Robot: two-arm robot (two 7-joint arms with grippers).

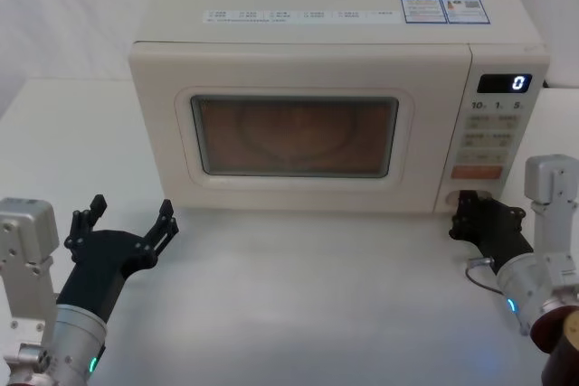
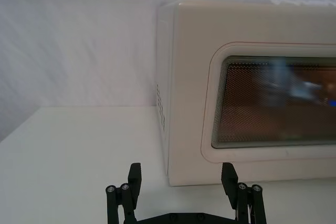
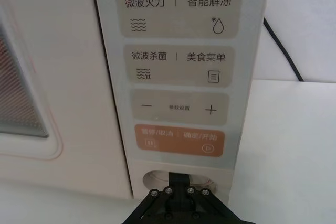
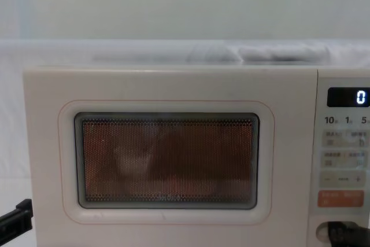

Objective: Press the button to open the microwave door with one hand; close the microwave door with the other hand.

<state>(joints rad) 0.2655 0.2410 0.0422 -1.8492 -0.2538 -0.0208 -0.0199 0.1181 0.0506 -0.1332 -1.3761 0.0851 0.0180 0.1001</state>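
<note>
**Right gripper at the door-release button, left gripper waiting open**

The right gripper [image 1: 469, 210] reaches forward from the robot's right side, its black fingers drawn together into a narrow tip against the bottom of the control panel [image 1: 493, 137]. In the right wrist view that tip [image 3: 180, 184] sits right at the button [image 3: 155, 178], the pale rounded key below the orange-red key [image 3: 178, 141]; whether it is actually pushing the key in cannot be told. The chest view shows the same dark tip [image 4: 341, 232] over the button at the panel's lower corner. Behind the fingers, the right arm's wrist carries a glowing ring and angles back toward the robot's body.

The left gripper [image 1: 127, 223] hovers low over the white worktop [image 1: 317, 296], in front of the microwave's left front corner and clear of it. Its fingers are spread wide and have hold of nothing; the left wrist view looks out between the two fingertips [image 2: 134, 179] toward that corner and the edge of the window.

The microwave door [image 1: 298, 133] lies flush with the cream body, its dark window showing a turntable inside and no food or dish that can be made out. The display [image 1: 505, 83] reads 0.
</note>
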